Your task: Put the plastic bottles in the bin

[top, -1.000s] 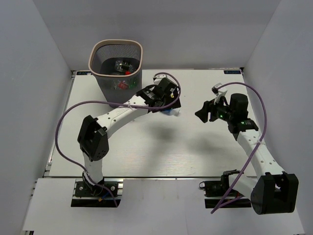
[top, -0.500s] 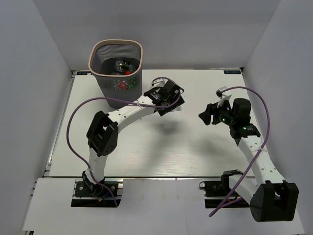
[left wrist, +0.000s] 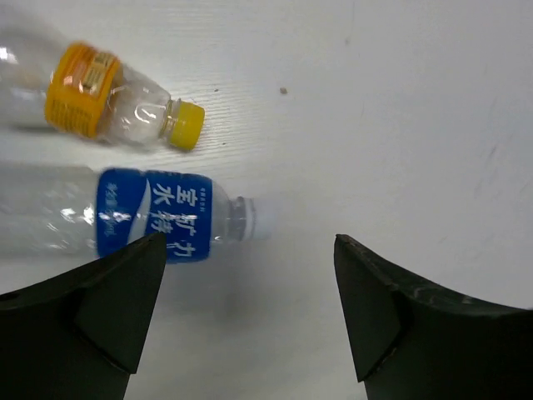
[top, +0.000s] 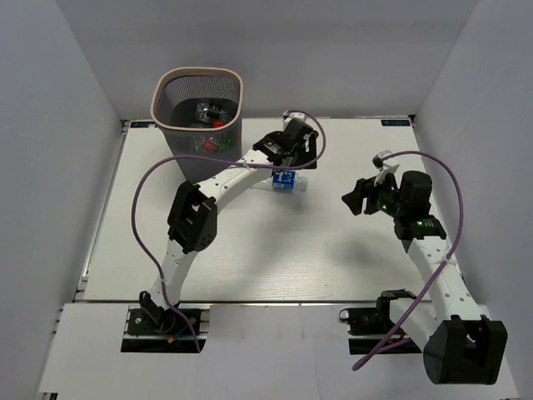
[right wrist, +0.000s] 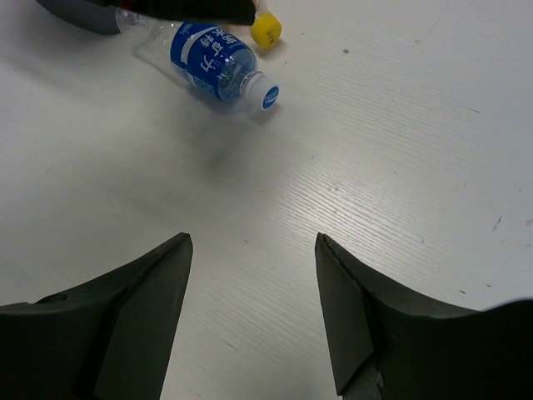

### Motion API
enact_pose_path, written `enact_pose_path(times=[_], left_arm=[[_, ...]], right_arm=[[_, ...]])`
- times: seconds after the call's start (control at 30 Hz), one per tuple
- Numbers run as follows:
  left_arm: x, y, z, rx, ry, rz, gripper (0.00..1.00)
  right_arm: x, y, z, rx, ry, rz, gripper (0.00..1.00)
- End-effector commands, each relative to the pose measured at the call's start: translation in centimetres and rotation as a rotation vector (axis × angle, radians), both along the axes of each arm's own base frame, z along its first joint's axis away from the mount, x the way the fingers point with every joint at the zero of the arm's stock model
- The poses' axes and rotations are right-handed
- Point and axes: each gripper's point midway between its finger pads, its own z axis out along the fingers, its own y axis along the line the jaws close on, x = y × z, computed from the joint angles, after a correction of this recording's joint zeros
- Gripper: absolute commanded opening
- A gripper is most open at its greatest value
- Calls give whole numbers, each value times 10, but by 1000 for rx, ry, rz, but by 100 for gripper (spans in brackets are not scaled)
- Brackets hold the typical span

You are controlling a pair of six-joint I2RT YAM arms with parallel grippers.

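Across the white table (top: 250,258) the left gripper (left wrist: 248,275) has just swung out over the blue-labelled bottle (left wrist: 154,212), jaws wide and empty, so a pickup looks next.

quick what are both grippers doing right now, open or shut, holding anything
left gripper: open, holding nothing
right gripper: open, holding nothing

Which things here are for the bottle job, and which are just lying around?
For the job:
- blue-label bottle, lying on its side
- orange-label bottle, yellow cap, lying beside it
- bin, with some bottles inside
- left hand, open over the two bottles
- right hand, open and holding nothing

Just there:
- white table
- purple cables on the arms
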Motion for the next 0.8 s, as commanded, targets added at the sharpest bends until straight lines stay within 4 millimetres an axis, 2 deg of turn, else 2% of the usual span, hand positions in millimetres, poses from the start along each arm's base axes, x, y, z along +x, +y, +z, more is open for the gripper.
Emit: enact_pose_path(times=[0.0,0.03,0.07,0.13,0.17,0.2,0.23,0.27,0.33,0.37,0.43,0.47,0.5,0.63,0.67,0.77], left_arm=[[-11,-2,68,308,-270,-484,90],[-18,9,56,388,-232,-538,90],[-20,17,56,450,-245,-649,90],[-35,35,39,560,-193,-760,91],[-45,34,35,657,-231,-883,93],[-53,50,12,731,-185,-935,93],[-59,45,11,745,-216,-989,93],[-59,50,17,778,-250,-1010,94],[-63,52,6,803,-239,-1067,94],[-56,55,8,818,-253,-1059,94],[-55,57,-2,860,-256,-1107,95],[-46,59,-1,871,-274,-1086,95],[-47,57,-10,869,-269,-1110,95],[-24,59,-18,942,-324,-1057,97],[-23,61,-33,965,-299,-1073,97],[-8,63,-40,998,-303,-1025,98]], right_arm=[[-5,-4,2,-13,-30,1,67],[-6,-3,0,-13,-29,4,67],[-6,-6,-1,-12,-26,-3,67],[-6,-5,-3,-1,-14,-2,67],[-5,-6,-5,2,-3,-5,67],[-5,-4,-5,8,0,2,67],[-5,-4,-3,11,0,2,67],[-4,-3,-5,18,14,5,67],[-3,-2,-3,22,20,9,67],[-1,-2,-3,20,26,13,67],[-1,-2,-2,14,34,15,67],[-1,-2,1,5,27,21,67],[-2,-3,1,2,31,18,67],[-8,-4,0,-8,48,19,67],[-9,-4,-1,-8,52,19,67],[-16,-6,-2,-10,58,12,67]])
